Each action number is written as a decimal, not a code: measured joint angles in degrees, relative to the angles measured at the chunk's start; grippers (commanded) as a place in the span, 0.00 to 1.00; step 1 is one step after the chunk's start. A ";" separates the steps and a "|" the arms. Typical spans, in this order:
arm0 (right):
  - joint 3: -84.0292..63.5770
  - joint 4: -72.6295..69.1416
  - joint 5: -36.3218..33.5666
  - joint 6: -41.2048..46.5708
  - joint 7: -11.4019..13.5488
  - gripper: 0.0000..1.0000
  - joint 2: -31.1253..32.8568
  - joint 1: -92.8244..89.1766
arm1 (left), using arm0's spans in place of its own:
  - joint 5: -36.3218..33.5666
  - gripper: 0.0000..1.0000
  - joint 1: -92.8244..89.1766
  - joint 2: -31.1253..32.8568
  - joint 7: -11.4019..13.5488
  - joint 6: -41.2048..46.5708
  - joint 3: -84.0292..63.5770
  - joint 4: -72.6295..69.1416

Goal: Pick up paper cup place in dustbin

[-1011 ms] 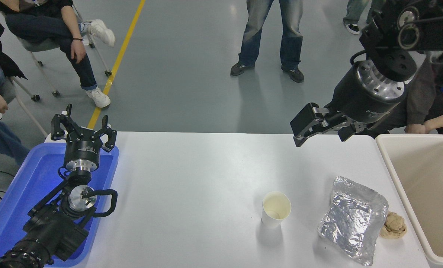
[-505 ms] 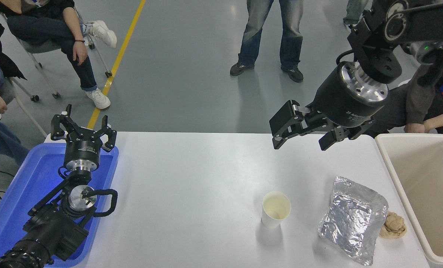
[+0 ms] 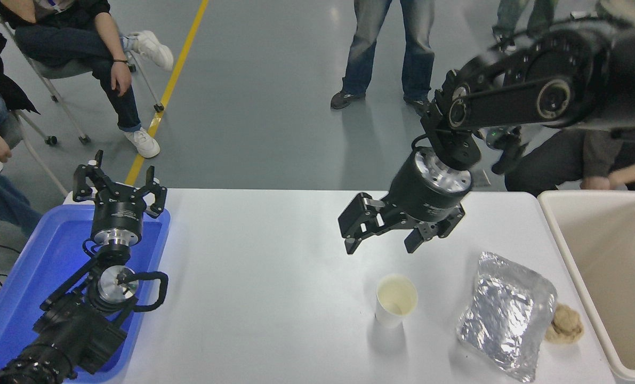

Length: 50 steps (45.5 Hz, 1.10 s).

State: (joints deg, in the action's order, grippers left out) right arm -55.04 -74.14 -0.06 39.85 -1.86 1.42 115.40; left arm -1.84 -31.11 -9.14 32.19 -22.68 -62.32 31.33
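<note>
1. The paper cup (image 3: 396,300) stands upright, mouth up, lower right of centre on the white table (image 3: 274,277).
2. The right gripper (image 3: 379,246), spread wide and empty, hangs just above it in the frame, apart.
3. The left gripper (image 3: 120,186) is parked far left.
4. The dustbin (image 3: 557,224) sits at the right edge.

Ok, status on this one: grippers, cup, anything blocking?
Right gripper open, above and behind the paper cup. Left gripper open, parked over blue tray. Cup upright, untouched. Foil bag lies between cup and dustbin.
</note>
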 measured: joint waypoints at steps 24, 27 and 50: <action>2.98 10.53 15.22 -3.51 0.01 1.00 2.72 -18.02 | 0.00 0.99 0.05 0.00 -0.01 0.00 0.00 0.05; 3.05 11.46 16.90 -3.64 0.01 1.00 3.20 -19.38 | 0.00 0.99 0.02 0.00 -0.01 0.00 0.00 0.04; 3.17 17.51 23.52 -7.58 0.01 0.93 4.13 -28.75 | 0.00 0.99 -0.01 0.00 -0.01 0.00 0.00 0.03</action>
State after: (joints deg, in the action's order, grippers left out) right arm -51.87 -56.63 23.46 32.27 -1.85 5.55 86.66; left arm -1.84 -31.12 -9.14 32.18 -22.68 -62.32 31.36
